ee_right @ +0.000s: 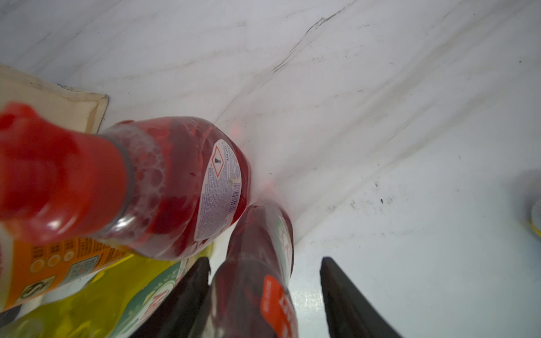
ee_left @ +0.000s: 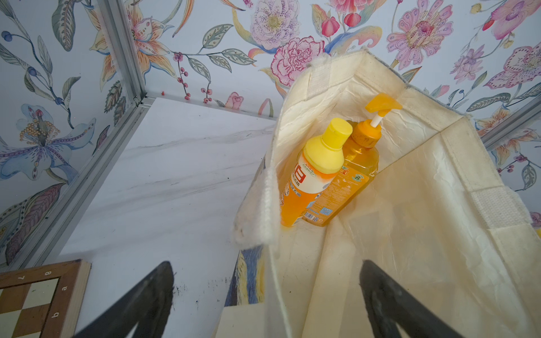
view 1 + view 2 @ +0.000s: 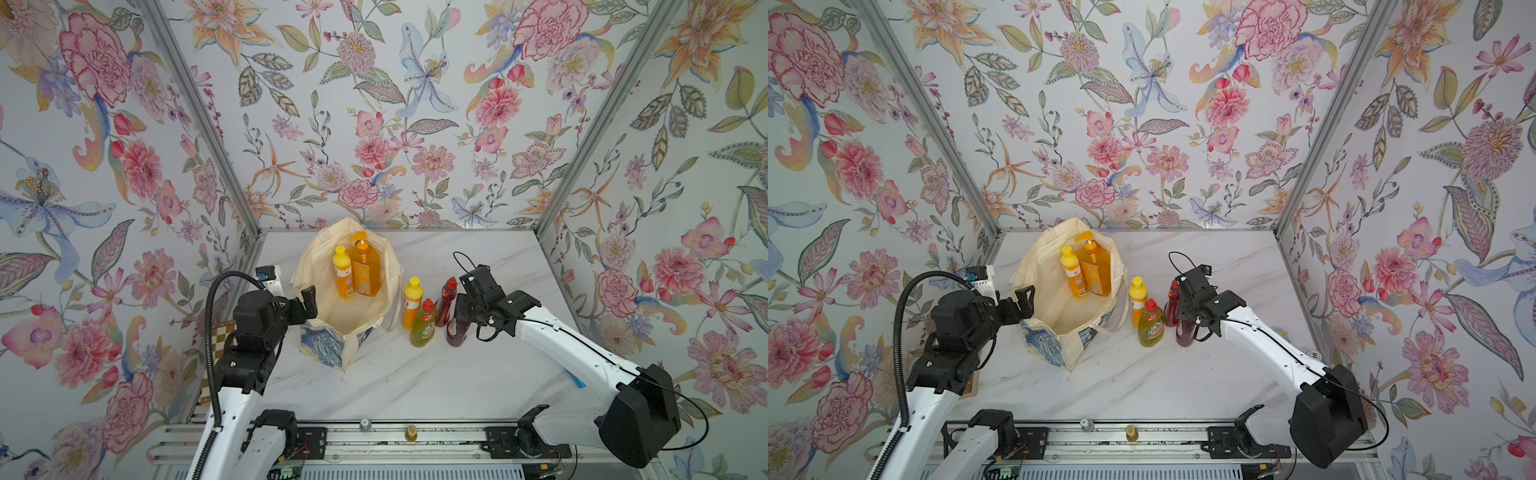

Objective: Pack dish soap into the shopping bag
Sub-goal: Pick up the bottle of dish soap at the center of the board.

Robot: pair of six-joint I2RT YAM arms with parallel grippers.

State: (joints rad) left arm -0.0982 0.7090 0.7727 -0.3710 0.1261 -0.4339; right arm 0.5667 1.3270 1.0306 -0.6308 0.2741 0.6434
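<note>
While the bag (image 3: 308, 270) stands open on the worktop (image 3: 415, 374), my left tool (image 3: 302, 308) sits at its near rim, jaws spread as wide as they go, holding nothing. Left wrist view: one finger (image 2: 140, 298) is outside over the worktop, the other (image 2: 389, 301) inside the bag, with the bag wall between them. I cannot tell if either touches the cloth.

Ahead of that tool, against the bag's far wall, are the pump bottle (image 3: 365, 272) and the bagged orange bottle (image 3: 344, 277), upright and touching each other. A chessboard (image 2: 35, 292) corner lies on the outer-finger side.

My right tool (image 3: 459, 311) is down over the near red bottle (image 3: 455, 334), jaws partly open and astride it. Right wrist view: one finger (image 1: 190, 295) is just beside the bottle or touching it, cannot tell which. The other (image 1: 351, 301) is clearly apart from it, bare worktop between. Not gripped.

Just beyond this tool stands the far red bottle (image 3: 447, 300). On the tool's bag side is the green bottle (image 3: 423, 325), with the loose orange bottle (image 3: 411, 305) behind it. All four stand close together on the worktop, just beside the bag and outside it.
</note>
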